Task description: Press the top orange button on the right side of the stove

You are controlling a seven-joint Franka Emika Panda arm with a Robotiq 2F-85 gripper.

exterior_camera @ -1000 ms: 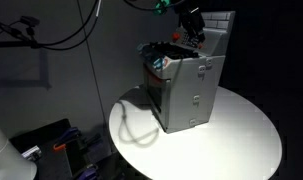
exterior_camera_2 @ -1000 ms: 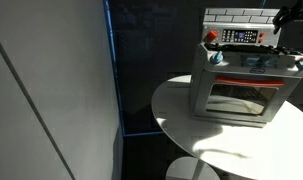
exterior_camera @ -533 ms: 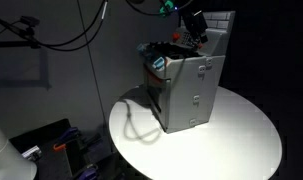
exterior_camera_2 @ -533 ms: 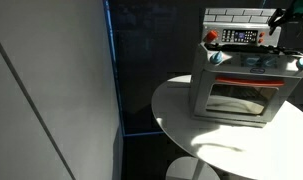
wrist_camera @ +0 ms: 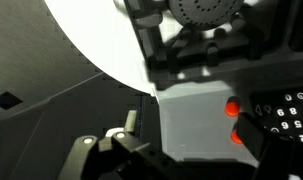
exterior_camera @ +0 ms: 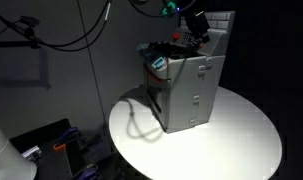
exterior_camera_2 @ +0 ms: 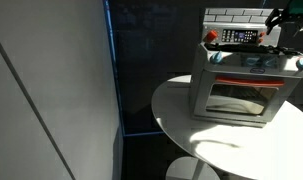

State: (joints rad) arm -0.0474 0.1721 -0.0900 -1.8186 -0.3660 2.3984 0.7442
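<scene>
Stove [exterior_camera: 186,90] upright on round white desk [exterior_camera: 246,140], fingers [exterior_camera: 199,36] hovering just above its top by the tiled back panel [exterior_camera: 221,25], their opening impossible to tell

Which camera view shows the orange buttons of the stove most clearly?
The wrist view: two orange buttons show large and close, beside a keypad. In an exterior view the stove faces the camera, but its controls are tiny; in an exterior view mostly its grey side shows.
</scene>
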